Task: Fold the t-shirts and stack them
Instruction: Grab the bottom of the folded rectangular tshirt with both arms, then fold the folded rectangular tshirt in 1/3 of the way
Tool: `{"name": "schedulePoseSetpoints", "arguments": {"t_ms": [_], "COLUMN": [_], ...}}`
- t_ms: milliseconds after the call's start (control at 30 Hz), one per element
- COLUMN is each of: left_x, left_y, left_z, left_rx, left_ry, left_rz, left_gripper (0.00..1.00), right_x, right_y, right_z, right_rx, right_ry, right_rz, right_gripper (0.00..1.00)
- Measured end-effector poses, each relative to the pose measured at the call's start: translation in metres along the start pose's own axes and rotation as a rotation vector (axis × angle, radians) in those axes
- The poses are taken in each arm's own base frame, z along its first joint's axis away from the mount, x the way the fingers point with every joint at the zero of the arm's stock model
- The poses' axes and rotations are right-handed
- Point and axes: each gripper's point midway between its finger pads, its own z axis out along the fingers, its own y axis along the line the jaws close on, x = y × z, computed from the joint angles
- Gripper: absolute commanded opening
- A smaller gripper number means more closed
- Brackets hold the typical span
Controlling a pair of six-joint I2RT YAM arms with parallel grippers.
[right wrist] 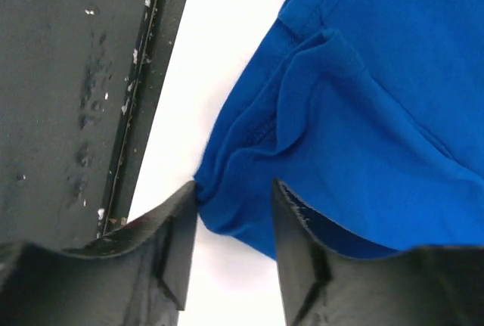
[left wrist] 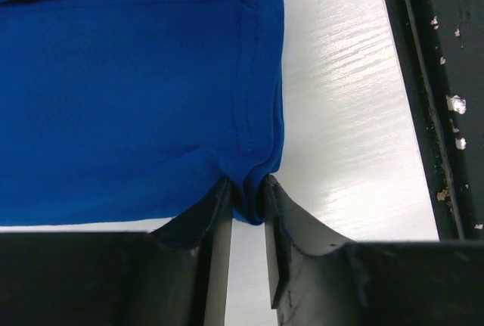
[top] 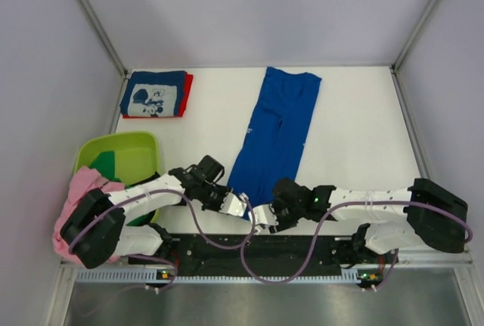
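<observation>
The royal blue t-shirt lies folded into a long strip down the middle of the table. My left gripper is shut on its near left corner hem; in the left wrist view the gripper pinches the blue cloth. My right gripper is at the near right corner; in the right wrist view its jaws stand apart around the blue cloth, the left finger touching the bunched edge. A folded navy t-shirt lies on a red one at the back left.
A lime-green tub stands at the left and holds a green shirt. A pink shirt hangs over its near rim. The black base rail runs along the table's near edge, close behind both grippers.
</observation>
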Motion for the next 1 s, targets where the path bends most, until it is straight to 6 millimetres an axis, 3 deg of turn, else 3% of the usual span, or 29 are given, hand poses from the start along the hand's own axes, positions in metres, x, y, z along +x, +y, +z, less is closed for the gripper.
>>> {"name": "schedulePoseSetpoints", "arguments": {"t_ms": [67,267,367,433,500,600,700,833,1000], "left_x": [-0.002,-0.006,-0.019,-0.032,-0.045,-0.061,-0.063,-0.045,-0.029], "left_y": [-0.001,-0.016,-0.018,-0.007,0.017,0.069,0.125,0.184,0.243], "left_z": [0.002,-0.004,-0.016,-0.029,-0.044,-0.064,-0.074,-0.073,-0.063], "left_rx": [0.014,0.091,0.101,0.060,-0.009,-0.134,-0.236,-0.310,-0.349], "left_ry": [0.001,-0.002,-0.024,-0.034,-0.032,-0.015,0.019,0.074,0.100], "left_rz": [-0.001,-0.046,-0.077,-0.107,-0.146,-0.237,-0.341,-0.469,-0.556], "left_gripper": [0.00,0.00,0.00,0.00,0.00,0.00,0.00,0.00,0.00], "right_x": [-0.001,0.000,-0.011,-0.023,-0.023,-0.013,0.015,0.051,0.085], "right_y": [0.000,0.006,0.002,-0.013,-0.033,-0.070,-0.112,-0.154,-0.195], "right_z": [0.003,-0.001,-0.021,-0.044,-0.062,-0.081,-0.096,-0.109,-0.113], "right_rx": [0.002,-0.016,0.029,0.106,0.187,0.290,0.408,0.548,0.667], "right_ry": [0.004,0.021,-0.026,-0.103,-0.135,-0.135,-0.110,-0.074,-0.040], "right_rz": [-0.018,-0.034,-0.033,-0.009,0.039,0.135,0.257,0.323,0.318], "right_gripper": [0.00,0.00,0.00,0.00,0.00,0.00,0.00,0.00,0.00]}}
